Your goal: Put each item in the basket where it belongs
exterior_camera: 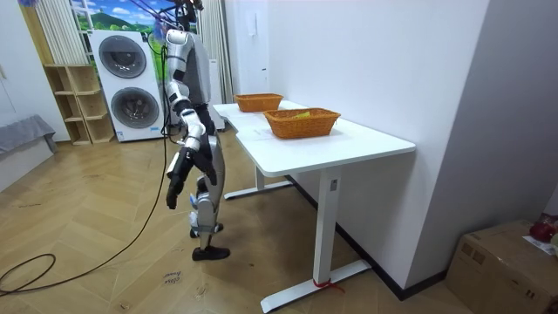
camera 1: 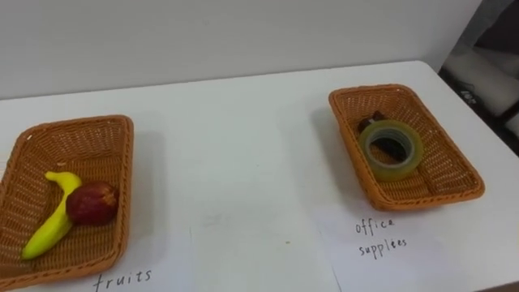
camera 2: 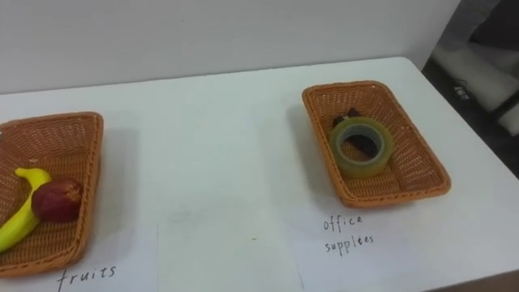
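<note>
so the biggest thing here is the long white rectangular table, pushed up against a plain white wall. in the room view the robot stands just off the table's long edge, facing it. behind it, at the far end of the room, there's a stacked pair of white front-loading washing machines. a light wooden cube shelf stands just to the left of them. over on the near right of the floor sits a brown cardboard box.

on the table we've got two brown woven wicker rectangular baskets, well apart. the fruit basket is at the left and the office basket at the right. each has a white paper sheet with a handwritten label on the near side of it.

the robot's right hand hangs down by its side in the room view, away from the table. it's open.

inside the office basket a yellowish translucent roll of tape lies flat. a small dark object sits just behind it, too hidden for us to name. in the fruit basket a yellow curved banana lies along the bottom, and a dark red round fruit is touching its right side.
</note>
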You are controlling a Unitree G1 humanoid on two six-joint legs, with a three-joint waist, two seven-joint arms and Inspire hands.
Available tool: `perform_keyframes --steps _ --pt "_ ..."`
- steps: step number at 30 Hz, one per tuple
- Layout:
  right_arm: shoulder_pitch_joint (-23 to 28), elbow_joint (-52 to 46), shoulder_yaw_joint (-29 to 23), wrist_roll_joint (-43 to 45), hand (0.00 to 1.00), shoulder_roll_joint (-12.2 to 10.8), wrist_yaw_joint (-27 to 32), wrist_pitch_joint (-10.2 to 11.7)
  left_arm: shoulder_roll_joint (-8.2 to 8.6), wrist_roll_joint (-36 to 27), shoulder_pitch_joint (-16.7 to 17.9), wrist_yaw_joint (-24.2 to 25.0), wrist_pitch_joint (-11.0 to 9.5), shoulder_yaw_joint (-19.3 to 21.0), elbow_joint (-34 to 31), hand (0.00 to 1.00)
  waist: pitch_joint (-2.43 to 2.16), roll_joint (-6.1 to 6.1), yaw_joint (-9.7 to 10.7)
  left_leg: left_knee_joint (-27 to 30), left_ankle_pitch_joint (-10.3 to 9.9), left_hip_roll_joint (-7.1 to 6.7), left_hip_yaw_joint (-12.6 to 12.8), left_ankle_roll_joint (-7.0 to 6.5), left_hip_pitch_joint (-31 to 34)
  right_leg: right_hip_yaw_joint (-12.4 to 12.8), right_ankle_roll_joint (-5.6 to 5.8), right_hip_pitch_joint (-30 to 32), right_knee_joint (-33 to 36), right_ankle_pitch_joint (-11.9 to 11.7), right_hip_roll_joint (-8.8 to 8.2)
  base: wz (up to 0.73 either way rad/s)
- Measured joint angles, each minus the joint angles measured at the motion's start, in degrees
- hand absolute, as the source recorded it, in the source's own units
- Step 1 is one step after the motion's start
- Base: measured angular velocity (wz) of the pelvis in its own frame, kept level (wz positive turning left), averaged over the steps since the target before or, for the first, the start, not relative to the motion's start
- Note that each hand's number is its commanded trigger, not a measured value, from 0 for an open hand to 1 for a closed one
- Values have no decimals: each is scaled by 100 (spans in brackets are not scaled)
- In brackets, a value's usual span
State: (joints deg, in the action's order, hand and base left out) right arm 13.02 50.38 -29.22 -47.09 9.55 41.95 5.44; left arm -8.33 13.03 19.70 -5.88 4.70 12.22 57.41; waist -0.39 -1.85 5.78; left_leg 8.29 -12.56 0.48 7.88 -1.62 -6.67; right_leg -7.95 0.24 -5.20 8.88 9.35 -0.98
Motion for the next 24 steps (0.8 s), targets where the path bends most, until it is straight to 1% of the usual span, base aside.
perform_keyframes --steps 2,4,5,6,7,8,10,11,13,14,16,17,18,20,21,24 --pt "-8 407 206 75 0 -30 -279 -19 26 3 0 14 0 5 14 0 0 11 -25 1 0 7 0 0 -5 -6 0 0 2 1 -1 0" --pt "-4 841 512 141 0 -52 -755 -145 74 12 3 71 6 3 23 0 2 23 -114 3 0 9 -2 0 -7 -1 3 9 1 3 -6 0" --pt "6 952 617 181 0 -52 -888 -175 81 14 4 99 6 3 33 0 2 23 -141 4 0 9 -4 0 -10 -1 4 -7 -2 3 -6 3" --pt "1 1195 857 255 0 -52 -1179 -207 80 12 6 149 6 3 95 0 7 13 -153 3 0 0 -23 0 -35 4 5 -50 -19 4 -6 3" --pt "-2 1392 1106 388 0 -52 -1500 -288 84 16 10 178 13 1 184 0 10 10 -199 0 -5 5 -20 3 -83 2 6 -65 -20 13 -4 0" --pt "4 1474 1264 494 0 -52 -1663 -321 86 18 10 191 26 0 211 0 9 10 -230 3 -18 10 -20 6 -98 -2 9 -72 -19 27 -4 0" --pt "-24 1686 1753 1026 0 -60 -2284 -509 96 21 -8 250 44 -33 223 0 12 22 -344 41 -44 19 -26 5 -93 -29 12 -83 -23 52 -13 2" --pt "-38 1695 1870 1253 0 -65 -2417 -547 97 34 -5 255 47 -65 227 0 13 25 -360 41 -44 17 -28 5 -94 -36 13 -85 -22 54 -17 5" --pt "-68 1699 2305 2144 0 -83 -2960 -591 94 178 -22 261 49 -138 237 0 14 24 -453 54 -45 10 -56 3 -104 -76 14 -123 -21 54 -25 8" --pt "-81 1697 2379 2384 0 -86 -3060 -600 94 222 -25 263 50 -166 239 0 14 24 -474 58 -46 10 -56 1 -104 -75 14 -124 -18 55 -26 6" --pt "-208 1658 2757 3401 0 -96 -3244 -638 98 275 -75 253 92 -314 243 0 23 23 -617 59 -50 3 -59 -4 -85 -98 19 -105 -24 58 -35 0" --pt "-237 1634 2862 3611 0 -97 -3277 -648 95 274 -101 246 114 -380 243 0 24 22 -648 59 -50 3 -62 -5 -83 -101 20 -104 -23 58 -36 0" --pt "-314 1594 3031 4024 0 -105 -3339 -657 99 277 -138 243 127 -495 300 0 27 29 -726 57 -53 2 -66 -8 -82 -110 24 -105 -25 61 -41 0" --pt "-459 1584 3100 4549 0 -151 -3400 -657 112 277 -231 245 148 -633 394 0 31 33 -783 56 -57 -3 -81 -13 -82 -146 28 -122 -38 63 -48 8" --pt "-564 1583 3222 4746 0 -159 -3454 -654 120 277 -255 245 179 -706 429 0 31 35 -789 53 -58 -10 -112 -15 -85 -163 34 -140 -43 66 -51 12" --pt "-743 1570 3484 4969 0 -173 -3466 -621 118 273 -269 234 280 -877 439 0 34 51 -801 50 -63 -17 -172 -17 -78 -187 36 -180 -93 66 -50 11"
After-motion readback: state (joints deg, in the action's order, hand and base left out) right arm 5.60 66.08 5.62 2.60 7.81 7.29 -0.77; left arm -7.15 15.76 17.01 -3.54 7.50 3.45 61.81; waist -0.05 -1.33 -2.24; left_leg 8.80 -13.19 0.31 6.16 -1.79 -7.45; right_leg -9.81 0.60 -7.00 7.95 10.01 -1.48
